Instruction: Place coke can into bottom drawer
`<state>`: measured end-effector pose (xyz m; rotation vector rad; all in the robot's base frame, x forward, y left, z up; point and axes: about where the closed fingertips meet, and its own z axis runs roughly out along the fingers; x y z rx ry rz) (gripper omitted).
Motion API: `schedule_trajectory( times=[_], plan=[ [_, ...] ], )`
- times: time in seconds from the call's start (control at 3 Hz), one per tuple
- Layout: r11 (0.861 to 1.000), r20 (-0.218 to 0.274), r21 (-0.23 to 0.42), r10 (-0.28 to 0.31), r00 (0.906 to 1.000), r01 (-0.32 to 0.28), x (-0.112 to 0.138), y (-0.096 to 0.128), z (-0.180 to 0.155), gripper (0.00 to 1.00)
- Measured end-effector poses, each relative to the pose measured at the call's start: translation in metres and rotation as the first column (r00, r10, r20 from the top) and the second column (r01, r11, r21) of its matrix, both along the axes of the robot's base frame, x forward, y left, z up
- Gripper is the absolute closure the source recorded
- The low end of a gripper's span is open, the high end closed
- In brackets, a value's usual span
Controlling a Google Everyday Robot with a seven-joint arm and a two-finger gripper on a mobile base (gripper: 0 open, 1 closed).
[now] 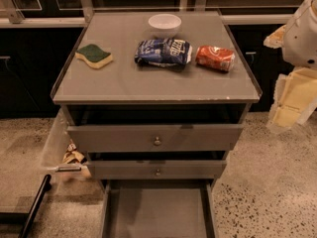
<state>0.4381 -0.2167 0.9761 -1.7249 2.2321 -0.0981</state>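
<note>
The coke can lies on its side on the grey cabinet top, at the right rear, just right of the blue-and-white snack bag. The bottom drawer is pulled out toward me at the foot of the cabinet and looks empty. My gripper hangs at the right edge of the view, beside the cabinet's right side. It is right of the can, lower in the picture, and apart from it. It holds nothing that I can see.
A white bowl stands at the back of the top and a green-and-yellow sponge lies at the left. The top drawer and middle drawer stand slightly out. A black bar and crumpled wrappers are at the cabinet's left.
</note>
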Motion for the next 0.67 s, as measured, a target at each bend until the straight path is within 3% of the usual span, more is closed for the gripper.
schedule_trajectory(
  times=[0.67],
  plan=[
    [1.000, 0.015, 0.002, 0.019, 0.9997, -0.019, 0.014, 0.003, -0.001, 0.00]
  ],
)
